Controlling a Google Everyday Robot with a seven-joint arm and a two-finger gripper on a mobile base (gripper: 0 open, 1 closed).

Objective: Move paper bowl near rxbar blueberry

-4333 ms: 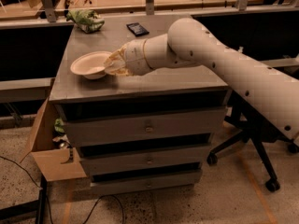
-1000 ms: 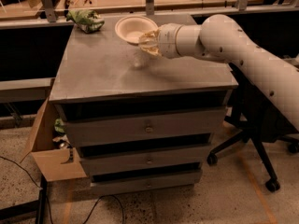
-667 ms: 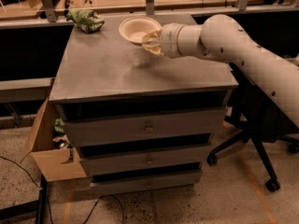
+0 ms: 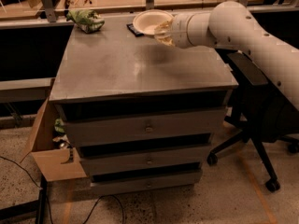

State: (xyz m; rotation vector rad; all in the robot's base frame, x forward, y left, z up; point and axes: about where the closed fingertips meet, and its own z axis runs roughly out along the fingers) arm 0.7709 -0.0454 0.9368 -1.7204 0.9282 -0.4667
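Progress looks close to the end, in my judgement: the round cream-white paper bowl is held up near the far edge of the grey metal drawer cabinet. There it overlaps, in my view, the small flat dark rxbar blueberry, whose corner peeks out from under the bowl's near-left side. The gripper is over the cabinet's far-right part with its fingers pinched on the bowl's right rim. The bowl hangs above the cabinet top. What I think is left is to set the bowl down beside the bar, not on it, and let go. The bowl looks empty from here. The crumpled green-and-white snack bag lies at the cabinet's far-left corner, well apart from the bowl. All three cabinet drawers are closed. An open brown cardboard box stands on the floor against the cabinet's left side, with something green inside that I cannot identify.
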